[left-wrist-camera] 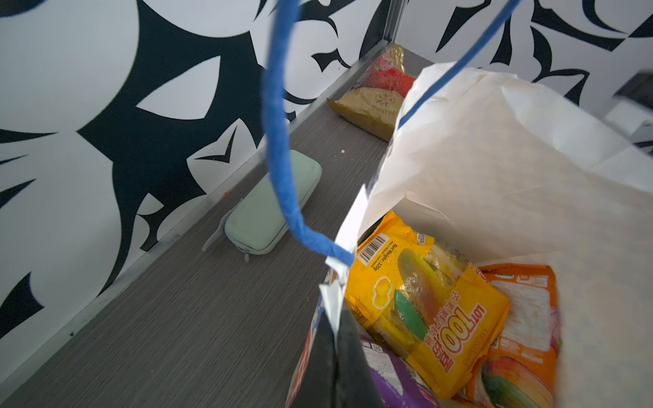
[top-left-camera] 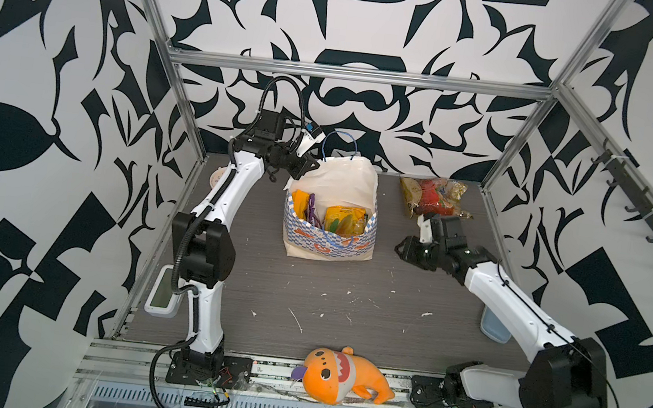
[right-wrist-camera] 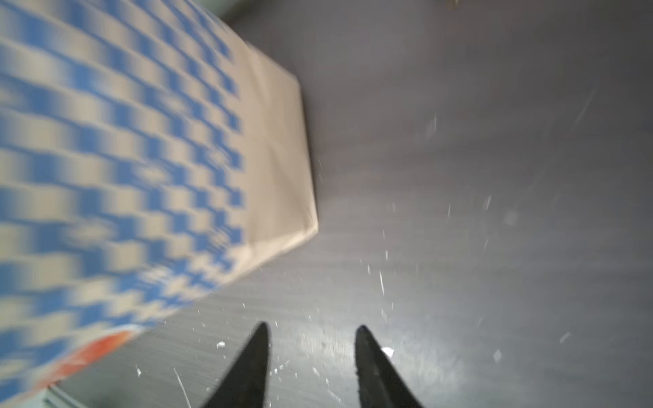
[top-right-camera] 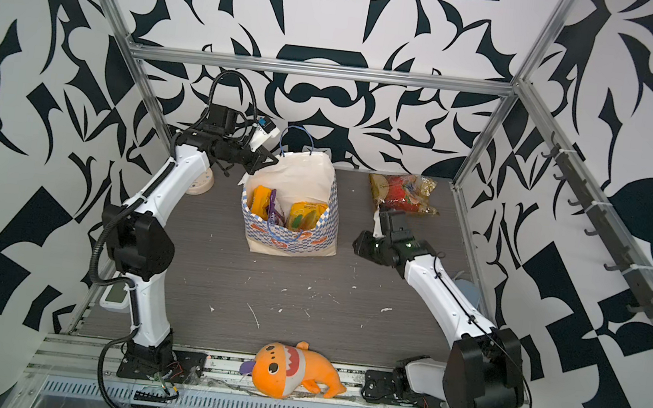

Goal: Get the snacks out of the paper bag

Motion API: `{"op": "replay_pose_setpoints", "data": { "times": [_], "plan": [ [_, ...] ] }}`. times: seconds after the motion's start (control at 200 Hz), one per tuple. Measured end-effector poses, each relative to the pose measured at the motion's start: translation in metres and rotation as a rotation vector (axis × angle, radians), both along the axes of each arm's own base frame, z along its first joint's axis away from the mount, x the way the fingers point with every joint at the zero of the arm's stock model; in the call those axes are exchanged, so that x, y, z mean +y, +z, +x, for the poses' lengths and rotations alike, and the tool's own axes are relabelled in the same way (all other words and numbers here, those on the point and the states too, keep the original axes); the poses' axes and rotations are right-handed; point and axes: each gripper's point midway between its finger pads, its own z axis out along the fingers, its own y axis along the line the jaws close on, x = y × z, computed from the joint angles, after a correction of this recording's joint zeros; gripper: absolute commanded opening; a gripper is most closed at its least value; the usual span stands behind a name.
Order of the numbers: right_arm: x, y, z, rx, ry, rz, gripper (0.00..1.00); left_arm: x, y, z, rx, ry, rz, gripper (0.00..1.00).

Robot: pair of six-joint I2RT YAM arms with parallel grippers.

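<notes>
The blue-and-white checkered paper bag [top-left-camera: 328, 243] [top-right-camera: 291, 241] stands upright mid-table, its mouth open. Inside it I see snacks: a yellow packet [top-left-camera: 342, 219] [left-wrist-camera: 424, 303], an orange one [top-left-camera: 299, 204] [left-wrist-camera: 523, 318] and a purple one [top-left-camera: 313, 210] [left-wrist-camera: 392, 381]. My left gripper [top-left-camera: 312, 165] [left-wrist-camera: 337, 314] is shut on the bag's white rim [left-wrist-camera: 494, 159] at its far left corner. A clear packet with red and yellow contents [top-left-camera: 434, 196] [left-wrist-camera: 374, 95] lies on the table at the back right. My right gripper [top-left-camera: 399, 249] [right-wrist-camera: 312, 326] hangs open and empty to the right of the bag [right-wrist-camera: 123, 159].
An orange plush toy [top-left-camera: 338, 376] lies at the front edge. A mint-green case [left-wrist-camera: 268, 208] rests along the back wall behind the bag. A white device [top-left-camera: 163, 295] sits at the left edge, and a pale blue container [top-left-camera: 492, 328] at the right edge.
</notes>
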Motion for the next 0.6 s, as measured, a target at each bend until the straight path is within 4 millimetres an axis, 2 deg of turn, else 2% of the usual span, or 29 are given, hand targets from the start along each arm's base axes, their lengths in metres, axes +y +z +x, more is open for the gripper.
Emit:
{"op": "replay_pose_setpoints", "data": {
  "times": [0.05,0.11,0.155,0.21,0.3,0.44,0.6],
  "plan": [
    [0.004,-0.028,-0.021,0.085,-0.005,0.017,0.36,0.001,0.003,-0.006,0.0,0.015,-0.001,0.0],
    [0.015,-0.051,-0.042,0.163,0.018,0.015,0.36,0.004,0.006,-0.013,0.0,0.036,-0.002,0.0],
    [0.027,-0.058,-0.05,0.191,0.048,0.014,0.36,0.005,0.008,-0.019,0.0,0.049,-0.003,0.0],
    [0.045,-0.061,-0.05,0.188,0.088,0.029,0.36,0.007,0.009,-0.026,-0.001,0.062,0.0,0.0],
    [0.073,-0.059,-0.037,0.161,0.134,0.068,0.36,0.005,0.008,-0.037,-0.008,0.081,0.019,0.0],
    [0.109,-0.052,0.003,0.086,0.168,0.129,0.36,0.006,0.007,-0.058,-0.017,0.112,0.038,0.0],
    [0.142,-0.054,0.044,0.04,0.199,0.18,0.36,0.026,0.009,-0.084,-0.029,0.199,0.053,0.0]
  ]
}}
